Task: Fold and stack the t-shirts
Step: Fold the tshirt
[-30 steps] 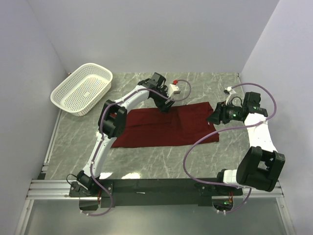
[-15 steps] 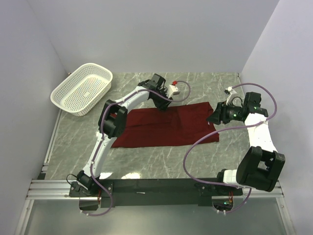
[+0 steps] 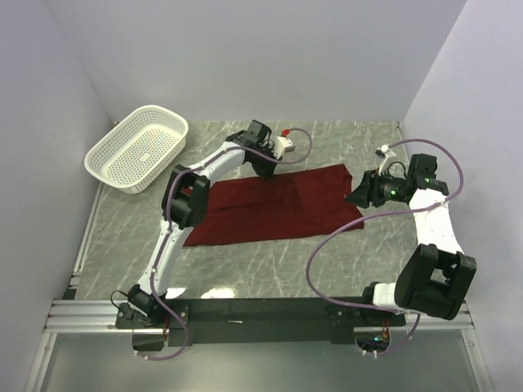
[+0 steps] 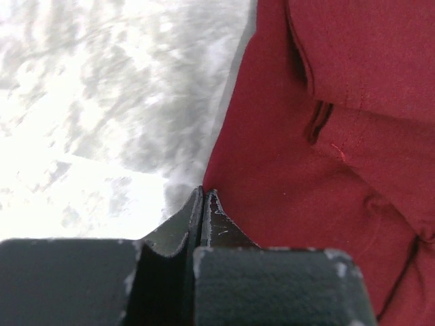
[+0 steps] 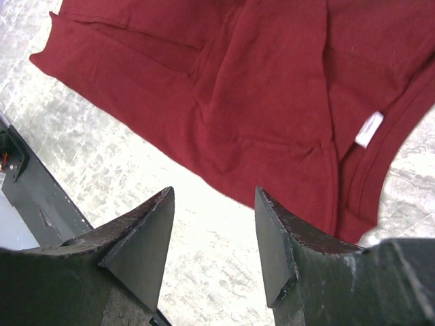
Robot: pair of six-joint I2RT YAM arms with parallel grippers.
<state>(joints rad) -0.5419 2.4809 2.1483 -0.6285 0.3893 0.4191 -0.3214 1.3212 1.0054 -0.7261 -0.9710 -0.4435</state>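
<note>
Jaws of left gripper (image 4: 202,193) pinch the far edge of the maroon t-shirt (image 3: 278,208) lying flat on the marble table (image 3: 245,261), likely to drag and turn it; right gripper (image 5: 214,195) hovers spread, empty, near the white neck label (image 5: 369,129).

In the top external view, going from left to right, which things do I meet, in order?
white basket → left gripper → right gripper. The t-shirt overlaps both grippers sideways, so I leave it out.
</note>
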